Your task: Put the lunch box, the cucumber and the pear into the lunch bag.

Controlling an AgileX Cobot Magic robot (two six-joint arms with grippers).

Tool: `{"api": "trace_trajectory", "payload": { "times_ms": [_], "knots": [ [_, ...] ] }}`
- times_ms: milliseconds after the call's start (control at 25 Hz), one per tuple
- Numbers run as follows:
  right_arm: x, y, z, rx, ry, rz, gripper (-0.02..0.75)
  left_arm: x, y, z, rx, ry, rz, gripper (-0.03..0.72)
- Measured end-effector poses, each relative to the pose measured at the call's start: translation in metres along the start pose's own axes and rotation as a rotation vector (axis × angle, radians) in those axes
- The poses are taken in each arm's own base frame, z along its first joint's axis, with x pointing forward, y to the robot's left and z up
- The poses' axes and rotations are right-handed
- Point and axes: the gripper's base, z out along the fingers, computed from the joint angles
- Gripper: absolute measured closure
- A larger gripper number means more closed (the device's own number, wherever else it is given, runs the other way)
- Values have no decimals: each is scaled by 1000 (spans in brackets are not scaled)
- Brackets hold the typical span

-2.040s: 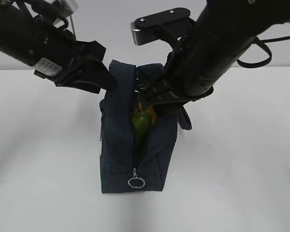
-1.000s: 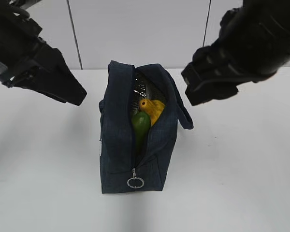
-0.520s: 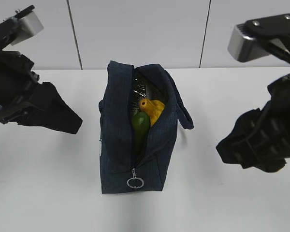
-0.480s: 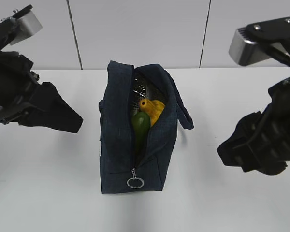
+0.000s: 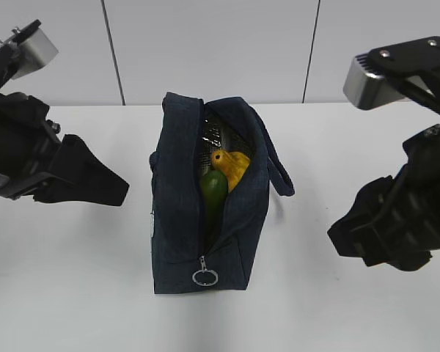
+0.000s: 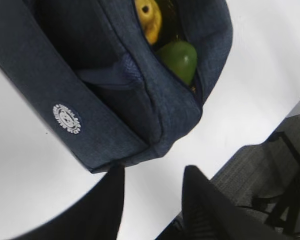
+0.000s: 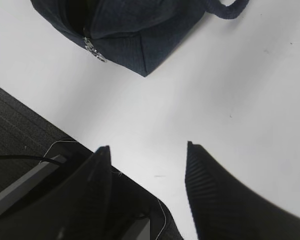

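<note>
The lunch bag [image 5: 209,213] stands unzipped on the white surface [image 5: 81,279], with the pear [image 5: 233,166] and the cucumber [image 5: 213,189] poking up in its mouth. The lunch box cannot be made out; only foil lining shows behind the pear. Both fruits sit high, so closing the zipper could pinch them, or a nudge could tip the narrow bag. The left hand [image 6: 152,200] hangs left of the bag, spread and empty; the right hand [image 7: 147,160] hangs right of it, likewise spread. Nothing else stands near the bag; its strap [image 5: 281,176] droops on its right side.
</note>
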Motion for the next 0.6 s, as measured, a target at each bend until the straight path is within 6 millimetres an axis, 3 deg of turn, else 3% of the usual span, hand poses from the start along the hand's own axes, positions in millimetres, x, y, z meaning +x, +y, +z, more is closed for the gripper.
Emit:
{"api": "trace_trajectory", "payload": {
  "times_ms": [160,320,600],
  "knots": [
    [1,0,2,-1,18,-19,360,-2,-3,0,35,-22,-36,454],
    [5,1,9,-21,17,-58,427,-3,-3,0,37,-33,11,454],
    [31,3,42,-88,-14,-71,473,-1,-3,2,35,-30,68,450]
  ]
}}
